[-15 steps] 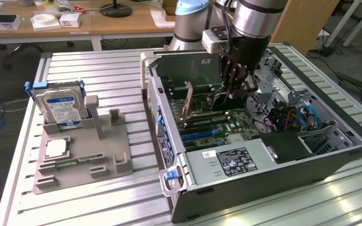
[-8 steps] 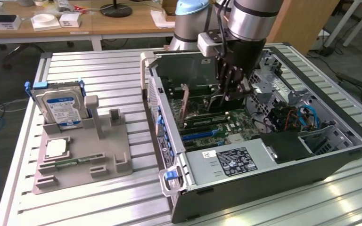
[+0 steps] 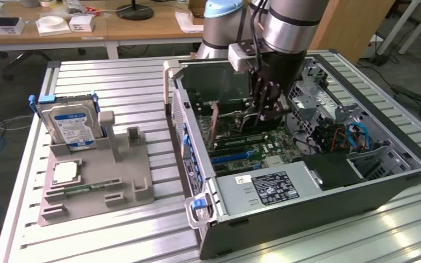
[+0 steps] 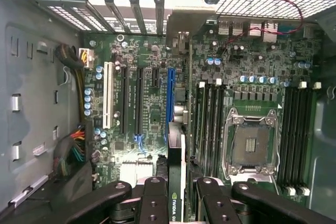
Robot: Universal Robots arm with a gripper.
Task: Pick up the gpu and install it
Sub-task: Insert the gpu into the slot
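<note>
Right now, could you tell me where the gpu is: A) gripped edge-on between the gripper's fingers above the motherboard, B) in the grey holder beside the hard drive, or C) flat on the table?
A: the wrist view shows the gpu clamped edge-on in the gripper, over the motherboard.

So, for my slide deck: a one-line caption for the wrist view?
Gripper holding the thin black gpu card edge-on above the green motherboard, by its blue slot.

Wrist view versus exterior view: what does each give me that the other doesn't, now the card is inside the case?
Wrist view alone: the blue slot in line with the gpu, and the empty CPU socket. Exterior view alone: the grey fixture beside the case, with the hard drive standing in it. Both: the motherboard and gripper inside the open case.
</note>
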